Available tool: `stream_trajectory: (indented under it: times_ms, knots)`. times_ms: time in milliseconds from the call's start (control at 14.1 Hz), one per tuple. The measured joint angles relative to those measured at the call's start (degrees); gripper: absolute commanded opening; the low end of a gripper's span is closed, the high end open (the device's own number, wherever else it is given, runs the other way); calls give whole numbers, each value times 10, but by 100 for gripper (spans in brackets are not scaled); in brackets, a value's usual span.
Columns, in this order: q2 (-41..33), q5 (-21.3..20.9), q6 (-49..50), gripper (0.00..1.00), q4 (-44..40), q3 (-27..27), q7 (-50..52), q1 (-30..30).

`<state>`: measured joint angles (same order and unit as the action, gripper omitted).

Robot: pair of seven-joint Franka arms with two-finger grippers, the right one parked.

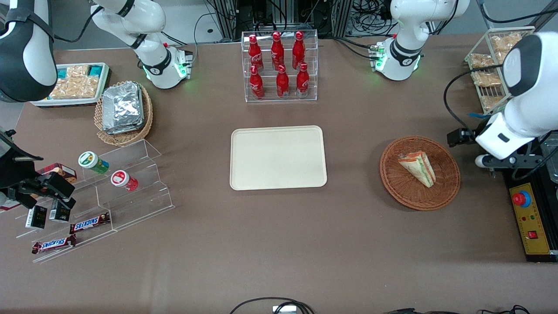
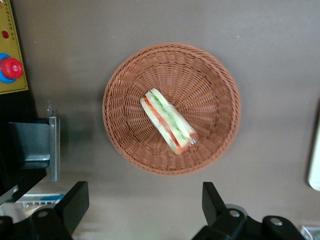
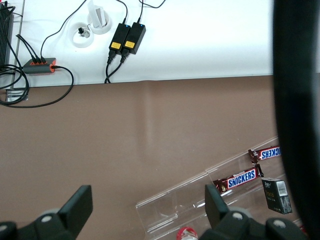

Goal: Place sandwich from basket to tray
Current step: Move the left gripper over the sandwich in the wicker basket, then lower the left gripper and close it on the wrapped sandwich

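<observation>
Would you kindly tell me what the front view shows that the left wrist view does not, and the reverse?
Only the front view shows the whole tray and the rack of red bottles. Both views show the left arm's hand, open, fingers apart, hovering beside the basket and clear of it. Both show the sandwich lying in the basket and the red emergency button.

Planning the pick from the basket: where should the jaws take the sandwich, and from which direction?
Probably from above, gripper open, jaws closing across the two flat bread faces of the sandwich. It lies on its side in the basket, whose rim blocks a sideways approach.
</observation>
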<state>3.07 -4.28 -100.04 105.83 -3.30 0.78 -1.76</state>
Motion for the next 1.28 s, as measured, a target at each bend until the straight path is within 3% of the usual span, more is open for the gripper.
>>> stream_trajectory:
  times_ms: [639,1277]
  knots:
    - [1,0,-233,100,188,-2,114,-11]
    - [22,2,-267,100,216,-2,210,-11]
